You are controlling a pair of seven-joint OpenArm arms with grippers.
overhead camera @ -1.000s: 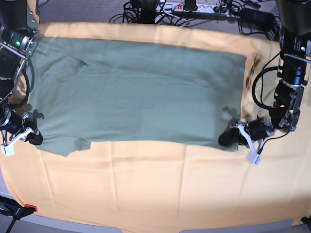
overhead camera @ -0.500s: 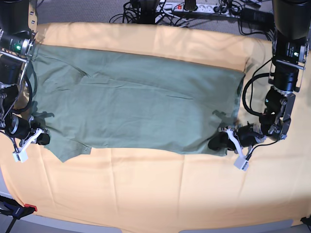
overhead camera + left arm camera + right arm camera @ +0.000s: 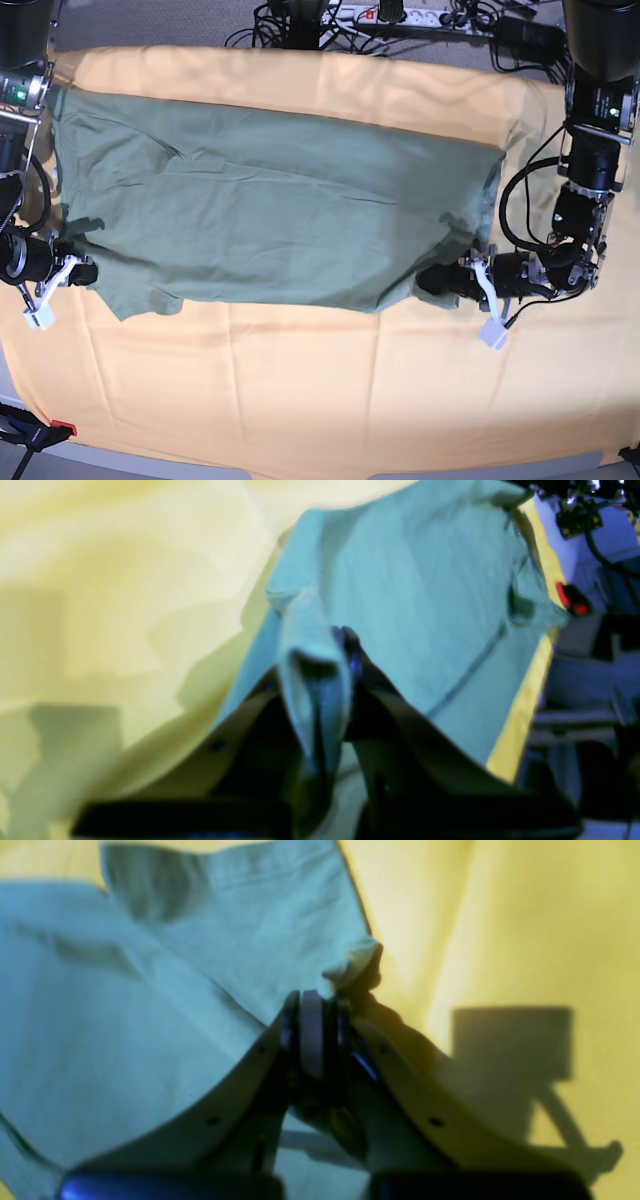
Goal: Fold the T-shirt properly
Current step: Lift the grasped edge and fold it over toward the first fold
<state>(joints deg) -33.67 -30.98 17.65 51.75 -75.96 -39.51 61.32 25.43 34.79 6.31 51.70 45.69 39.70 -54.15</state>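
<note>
Plain sage-green T-shirt (image 3: 270,200), plain yellow-orange cloth (image 3: 320,390), black arms with black tool tips

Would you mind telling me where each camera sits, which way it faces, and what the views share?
Base: overhead, looking down at the T-shirt on the yellow cloth; both arms show, left gripper and right gripper at its near corners.
Left wrist: rides the left arm, looking along its fingers, pinched on a shirt fold.
Right wrist: rides the right arm, looking past its shut fingers at a corner.
Shared: all three show shirt and cloth.
</note>
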